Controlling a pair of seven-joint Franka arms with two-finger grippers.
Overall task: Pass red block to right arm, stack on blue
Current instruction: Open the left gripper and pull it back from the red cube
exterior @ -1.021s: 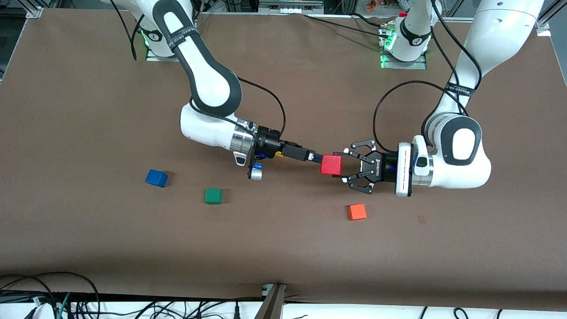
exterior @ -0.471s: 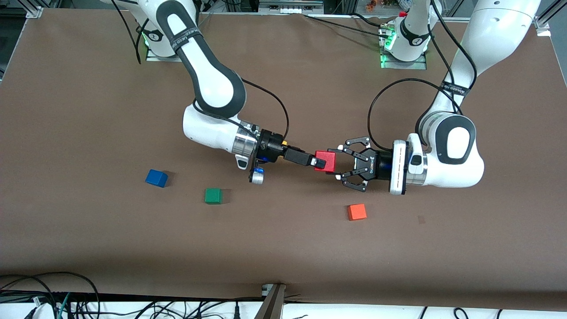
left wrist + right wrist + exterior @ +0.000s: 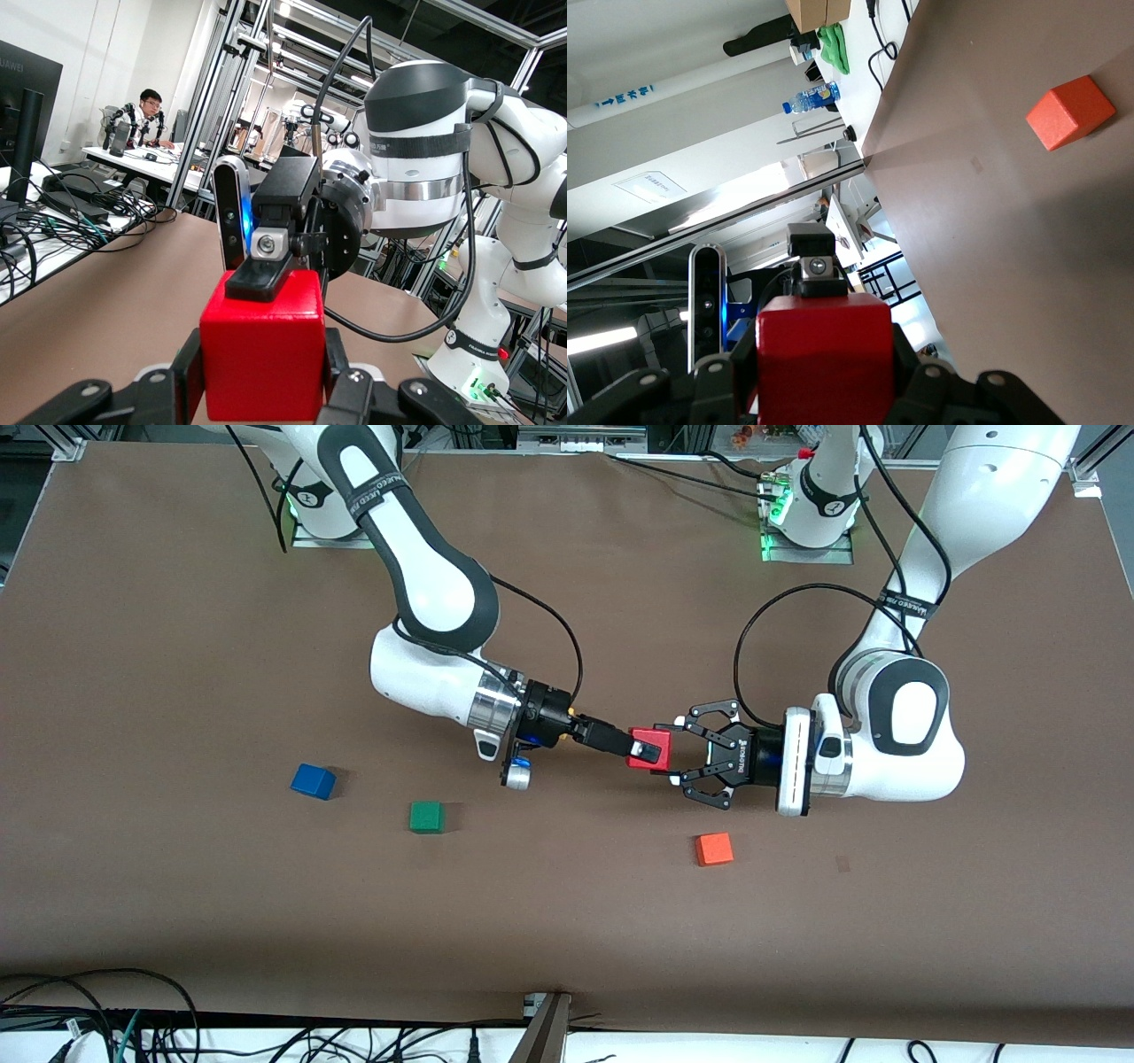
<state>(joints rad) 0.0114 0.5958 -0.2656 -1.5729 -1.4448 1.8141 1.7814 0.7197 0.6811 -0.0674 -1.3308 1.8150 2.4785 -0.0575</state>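
Blue block on the table toward the right arm's end, green block beside it. Right gripper over mid-table, slim fingers around the red block, whether clamped cannot tell. Left gripper pinching the same red block, held in the air between both. Orange block nearer the camera.

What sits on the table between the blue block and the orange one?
In the front view, only the green block lies between the blue block and the orange block; the rest is bare table.
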